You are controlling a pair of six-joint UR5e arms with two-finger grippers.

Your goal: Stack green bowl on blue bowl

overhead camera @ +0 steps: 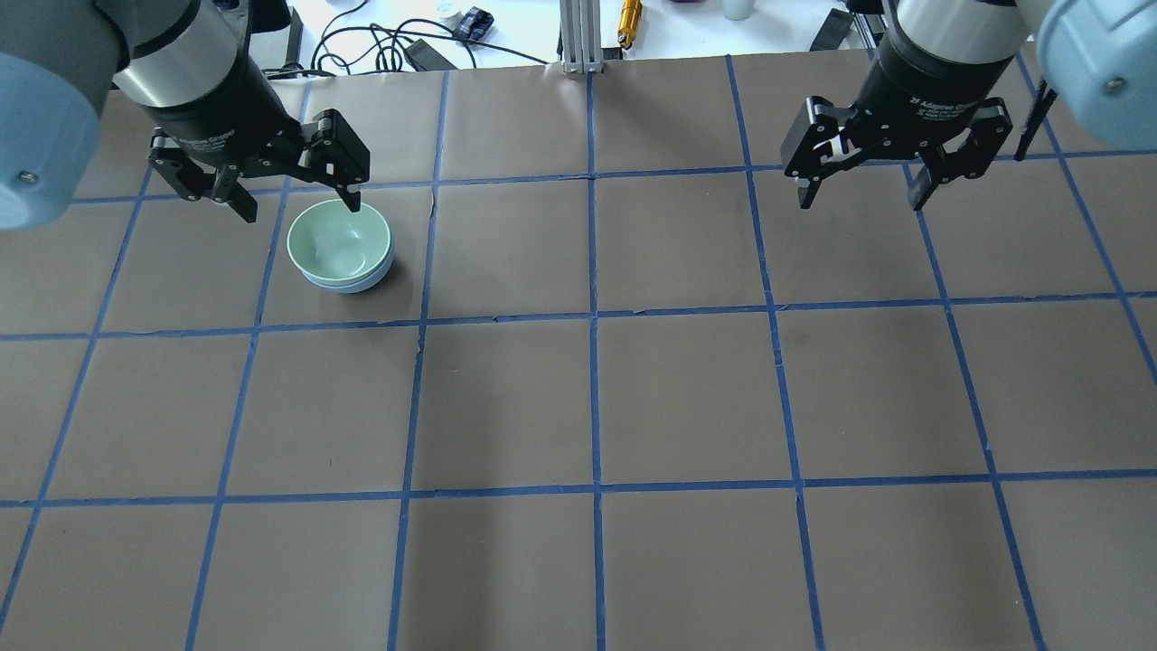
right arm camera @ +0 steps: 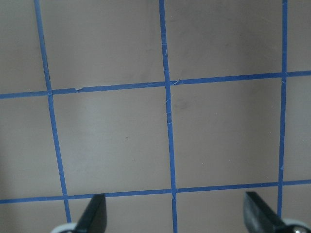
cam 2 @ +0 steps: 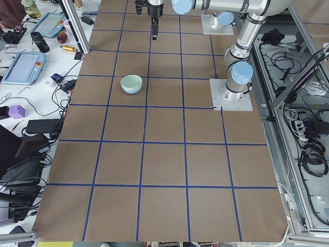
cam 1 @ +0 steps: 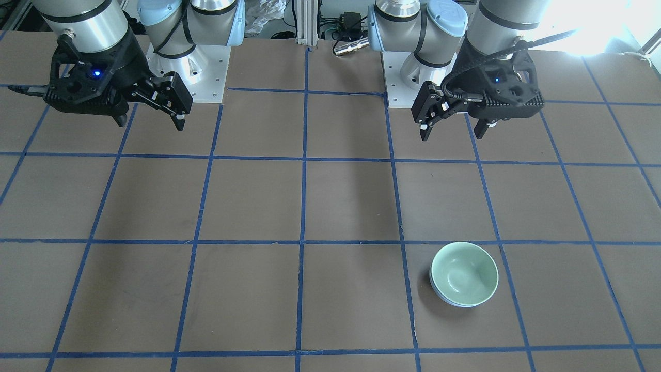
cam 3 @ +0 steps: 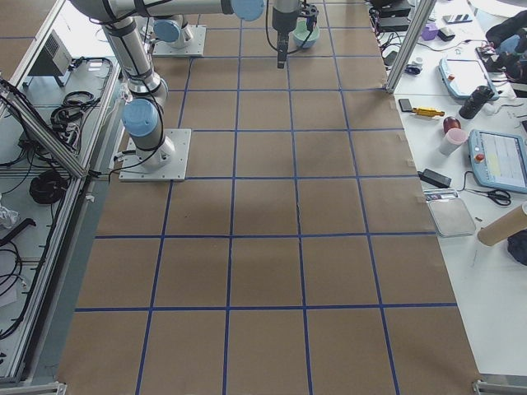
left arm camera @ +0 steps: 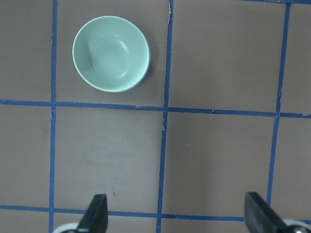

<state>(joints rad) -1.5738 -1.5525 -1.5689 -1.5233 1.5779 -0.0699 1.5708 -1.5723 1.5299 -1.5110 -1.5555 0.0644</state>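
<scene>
The green bowl sits nested inside the blue bowl, of which only a thin rim shows below it. The stack stands on the table on my left side, and shows in the overhead view as green bowl over blue bowl. My left gripper is open and empty, raised well above the table, back from the stack towards my base. In the left wrist view the green bowl lies far below. My right gripper is open and empty, high over bare table.
The table is brown with a blue tape grid. The two arm base plates sit at the robot's edge. Cables, tablets and small items lie on the white bench past the table's far edge.
</scene>
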